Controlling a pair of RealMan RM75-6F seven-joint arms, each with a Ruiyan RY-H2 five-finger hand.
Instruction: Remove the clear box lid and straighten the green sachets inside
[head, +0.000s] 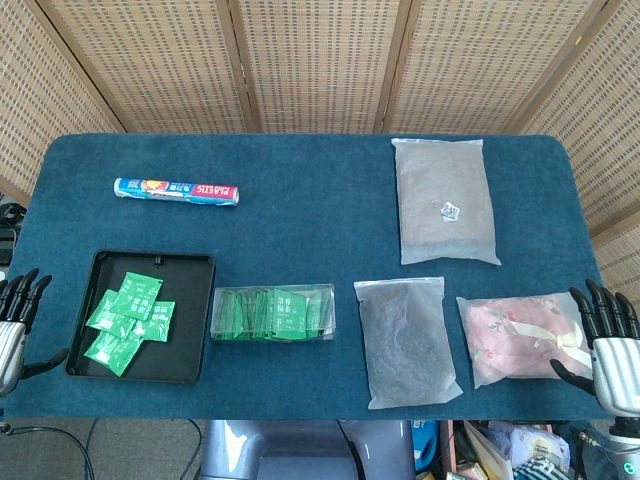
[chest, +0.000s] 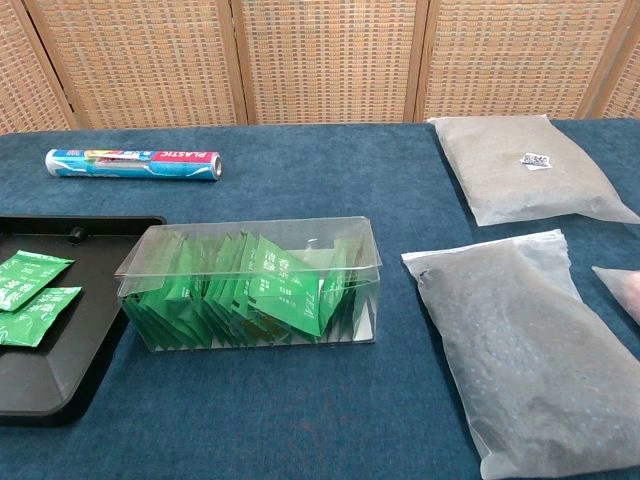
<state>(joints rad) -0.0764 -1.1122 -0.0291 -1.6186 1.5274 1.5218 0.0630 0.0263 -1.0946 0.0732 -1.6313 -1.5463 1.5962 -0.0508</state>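
The lidded box (chest: 250, 285) of sachets (chest: 285, 290) sits near the table's near edge, between tray (head: 95, 262) and grey bag (head: 407, 340). Left hand (head: 18, 325) and right hand (head: 608, 345) hover at the side edges, fingers apart, holding nothing.

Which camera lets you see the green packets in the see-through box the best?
The chest view. The clear box is close and seen from the side, so the green sachets inside show, leaning every which way. In the head view the box is small and seen from above; the sachets are a green blur.
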